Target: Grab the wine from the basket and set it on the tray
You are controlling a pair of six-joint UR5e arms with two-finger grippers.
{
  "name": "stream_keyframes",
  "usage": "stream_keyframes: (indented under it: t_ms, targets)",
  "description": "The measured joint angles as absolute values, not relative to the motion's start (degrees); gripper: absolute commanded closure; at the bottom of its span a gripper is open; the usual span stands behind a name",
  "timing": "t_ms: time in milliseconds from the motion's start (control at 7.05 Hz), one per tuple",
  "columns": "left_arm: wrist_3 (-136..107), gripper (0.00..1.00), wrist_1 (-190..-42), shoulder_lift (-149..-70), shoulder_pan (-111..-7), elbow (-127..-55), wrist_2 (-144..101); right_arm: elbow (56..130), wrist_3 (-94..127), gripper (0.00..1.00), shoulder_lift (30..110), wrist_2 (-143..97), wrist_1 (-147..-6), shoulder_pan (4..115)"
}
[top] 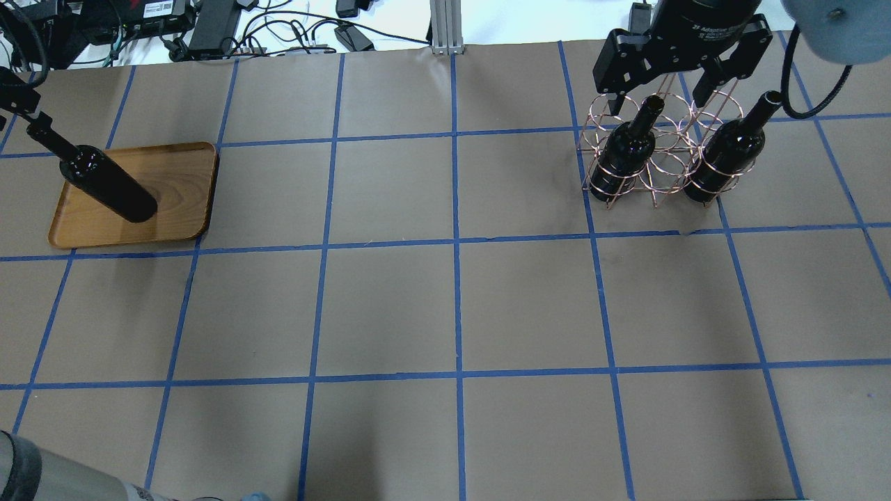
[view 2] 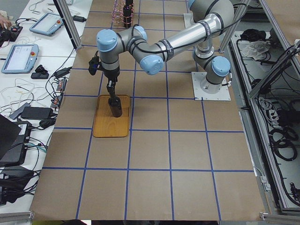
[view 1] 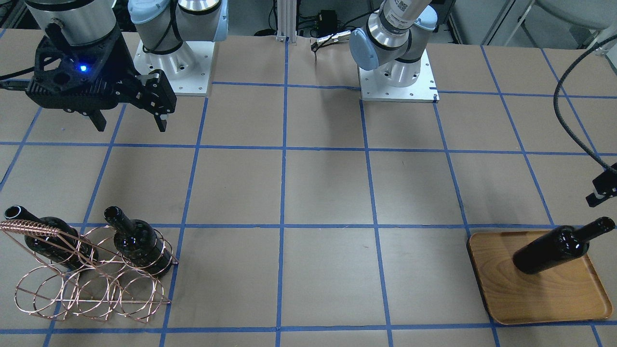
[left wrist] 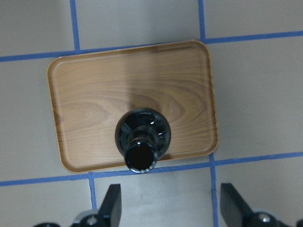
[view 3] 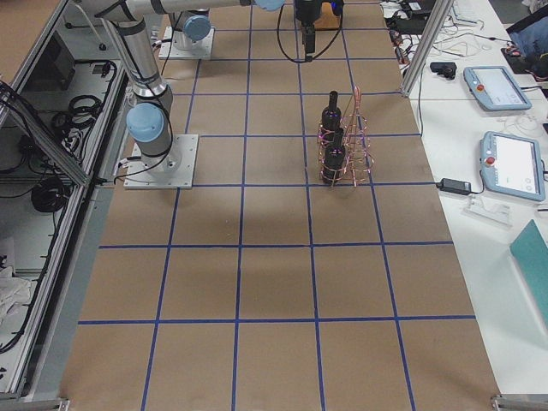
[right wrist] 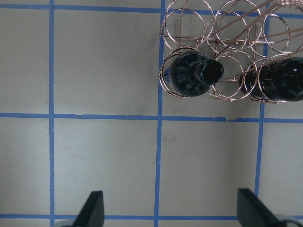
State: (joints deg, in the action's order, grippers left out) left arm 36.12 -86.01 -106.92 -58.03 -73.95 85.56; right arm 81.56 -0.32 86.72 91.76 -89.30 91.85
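Observation:
One black wine bottle stands upright on the wooden tray at the table's left end; it also shows in the overhead view and the left wrist view. My left gripper is open, just above and beside the bottle's mouth, not touching it. Two more bottles stand in the copper wire basket at the right end. My right gripper is open and empty, raised on the robot's side of the basket.
The table is brown paper with a blue tape grid. Both arm bases are bolted at the robot's edge. A black cable hangs by the left arm. A desk with tablets runs along the table's side opposite the robot.

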Motion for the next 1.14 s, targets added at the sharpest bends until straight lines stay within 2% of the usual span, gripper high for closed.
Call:
stream_keyframes:
  t_ms: [426, 851, 1135]
  targets:
    - [24.56, 0.22, -91.27, -98.48, -69.62, -74.69, 87.29, 81.56, -0.35, 0.0, 86.67, 91.76, -89.3, 91.85]
    - [15.79, 0.21, -91.43, -96.25, -88.07, -77.53, 91.98, 81.56, -0.35, 0.0, 86.66, 91.77, -89.3, 91.85]
    - [8.8, 0.21, -92.48, -94.42, -93.12, -78.0, 90.7, 81.56, -0.35, 0.0, 86.71, 91.78, -89.3, 91.85]
